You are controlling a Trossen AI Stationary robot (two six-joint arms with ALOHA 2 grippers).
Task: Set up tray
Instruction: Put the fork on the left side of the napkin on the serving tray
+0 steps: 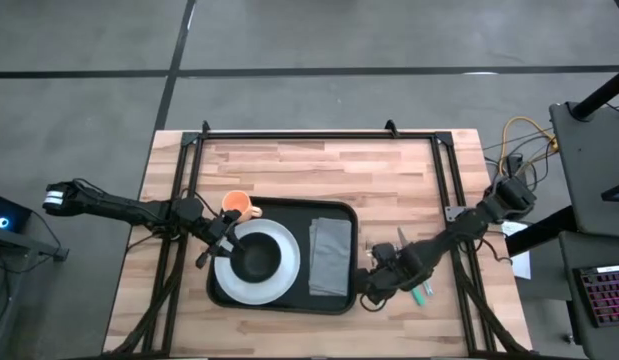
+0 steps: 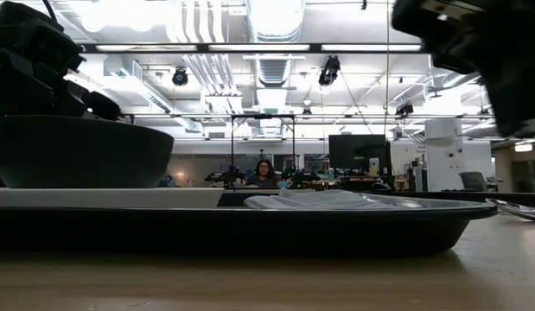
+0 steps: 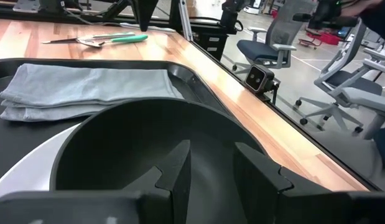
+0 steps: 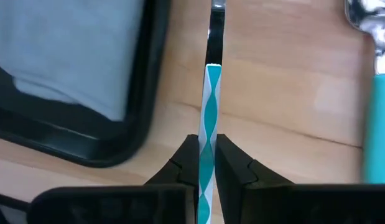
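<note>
Wooden butcher-block table (image 1: 289, 160) stands on a grey floor, with a workshop room visible behind it in the low view and a person (image 2: 264, 173) seated far back. Black tray (image 1: 289, 302) lies toward the near-centre of the table, long side running left to right. On its left half sits a round white plate (image 1: 284, 278) with a dark bowl (image 1: 257, 261) on top of it; on its right half lies a folded grey napkin (image 1: 330, 255), flat and apart from the plate. An orange mug (image 1: 238, 205) stands on the tray's far left corner area, just beside the plate. Left gripper (image 1: 224, 238) is at the bowl's left edge; in the left wrist view its fingers (image 3: 254, 171) are both over the bowl's inside, with the jaws partly open. Right gripper (image 1: 374, 283) is in the air above the bare wood just off the tray's right edge (image 4: 139, 124); in the right wrist view its jaws pinch the teal-and-white striped handle of a utensil (image 4: 209, 124), which points away along the wood, its dark far end cut off by the frame. A second teal-handled utensil (image 4: 379, 106) lies on the table beside it, apart from the tray.
</note>
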